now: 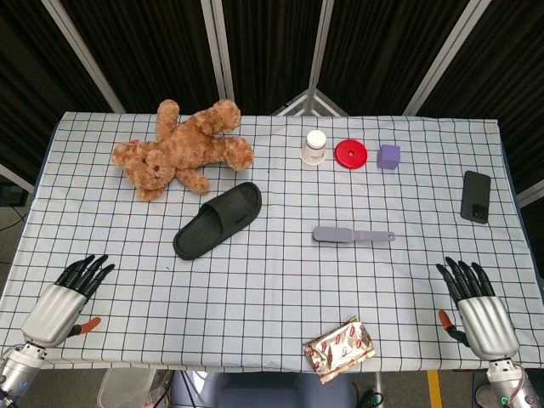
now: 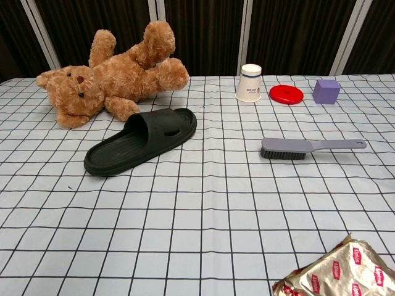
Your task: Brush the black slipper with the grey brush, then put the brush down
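Mid-table, on the white cloth w/ black grid lines [image 1: 272,280], lies the grey plastic brush with dark bristles [image 1: 352,235]. Its long axis runs left-right, roughly parallel to the near table edge; the bristle head is toward my left, the thin handle points toward my right. In chest view the brush [image 2: 308,148] sits bristles-down, flat on the cloth, nothing touching it.

The black rubber slide slipper [image 1: 218,220] is left of the brush, well apart from it. It lies diagonally: toe end toward the far right, heel end toward the near left. Sole down, strap opening visible in chest view [image 2: 141,140].

My left hand [image 1: 68,297] is at the near-left corner of the table, palm down, fingers spread apart and holding nothing. My right hand [image 1: 476,306] is at the near-right corner, same deal: fingers fanned, pointing away from me, nothing in them. Both are far from brush and slipper. Neither hand shows in chest view.

Other stuff: a brown plush teddy bear [image 1: 183,149] on its back just beyond the slipper; white paper cup upside down [image 1: 315,147], red round lid [image 1: 350,154] and small purple cube [image 1: 388,156] in a row toward the far edge; black phone [image 1: 476,196] on the right side; shiny foil snack packet w/ red print [image 1: 340,348] at the near edge.
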### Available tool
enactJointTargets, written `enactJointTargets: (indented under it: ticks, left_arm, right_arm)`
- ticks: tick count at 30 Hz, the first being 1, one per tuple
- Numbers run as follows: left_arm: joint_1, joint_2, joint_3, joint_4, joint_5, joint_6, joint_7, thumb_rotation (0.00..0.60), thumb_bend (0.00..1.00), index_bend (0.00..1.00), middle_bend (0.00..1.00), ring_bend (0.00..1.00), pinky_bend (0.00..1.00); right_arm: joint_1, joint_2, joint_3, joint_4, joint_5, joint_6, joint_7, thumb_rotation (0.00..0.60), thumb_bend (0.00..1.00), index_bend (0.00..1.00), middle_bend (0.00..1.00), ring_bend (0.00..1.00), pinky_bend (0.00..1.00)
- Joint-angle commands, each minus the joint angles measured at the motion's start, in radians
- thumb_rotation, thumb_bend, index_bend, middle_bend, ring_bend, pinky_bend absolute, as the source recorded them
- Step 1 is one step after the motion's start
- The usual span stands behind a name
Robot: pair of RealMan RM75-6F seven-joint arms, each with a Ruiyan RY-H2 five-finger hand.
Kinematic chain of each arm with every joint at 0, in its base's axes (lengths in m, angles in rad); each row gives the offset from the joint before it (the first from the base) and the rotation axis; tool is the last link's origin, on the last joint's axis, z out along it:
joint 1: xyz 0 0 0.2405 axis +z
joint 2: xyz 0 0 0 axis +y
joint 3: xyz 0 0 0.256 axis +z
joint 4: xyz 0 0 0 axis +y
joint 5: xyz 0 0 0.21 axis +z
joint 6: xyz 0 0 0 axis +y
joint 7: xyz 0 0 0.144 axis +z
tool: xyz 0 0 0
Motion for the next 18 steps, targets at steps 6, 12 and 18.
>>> enactJointTargets:
  ticks: [6,12,18]
  left_arm:
    - [-0.008,-0.016,0.001,0.007,0.001,-0.020,0.013,0.600,0.08,0.00,0.00,0.00,0.13]
    - [-0.015,-0.028,0.001,-0.004,-0.006,-0.043,0.038,0.600,0.08,0.00,0.00,0.00,0.12]
    - [-0.013,-0.033,-0.015,-0.004,-0.011,-0.020,0.042,0.600,0.08,0.00,0.00,0.00,0.11]
  right_arm:
    - [0.004,0.001,0.002,0.004,0.008,-0.013,0.004,0.600,0.43,0.00,0.00,0.00,0.00]
    - [0.009,0.000,0.013,0.013,0.019,-0.016,0.026,0.600,0.43,0.00,0.00,0.00,0.00]
    - [0.049,-0.031,0.040,0.033,0.020,-0.050,0.040,0.600,0.43,0.00,0.00,0.00,0.00]
